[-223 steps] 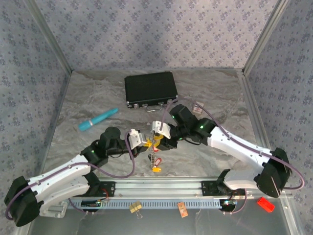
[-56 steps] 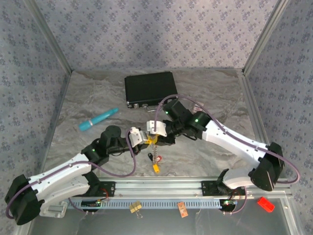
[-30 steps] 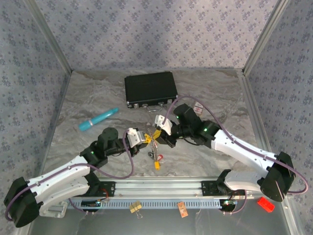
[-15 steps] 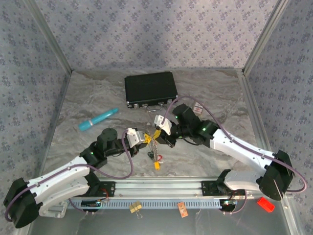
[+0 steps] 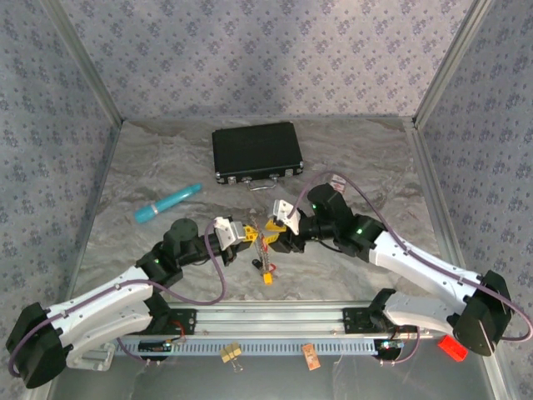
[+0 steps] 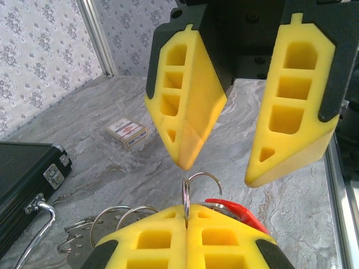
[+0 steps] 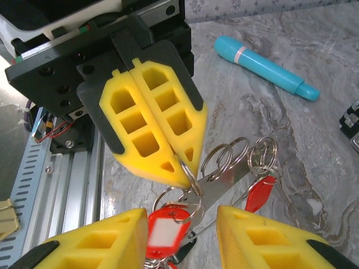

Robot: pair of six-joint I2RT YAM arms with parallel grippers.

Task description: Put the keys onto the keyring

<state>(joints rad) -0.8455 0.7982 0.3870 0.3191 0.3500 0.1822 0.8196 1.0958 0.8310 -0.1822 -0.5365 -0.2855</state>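
at the back of the table (image 5: pixel 166 158) sits a case (image 5: pixel 256 152), a card box (image 5: pixel 337 181) to its right, a pen (image 5: pixel 167 202) front-left of it. nearer the front, mid-table, left tool (image 5: pixel 249 237) and right tool (image 5: pixel 273 227) face each other, keys (image 5: pixel 266 267) between them.

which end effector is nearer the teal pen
left. the left end effector sits to the right of the teal pen; the right end effector is just beyond it, farther right.

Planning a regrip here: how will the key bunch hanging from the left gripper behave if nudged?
Likely floppy: the key bunch hangs by one ring pinched in the left gripper, so it should swing. Its loosely linked red tag probably flops.
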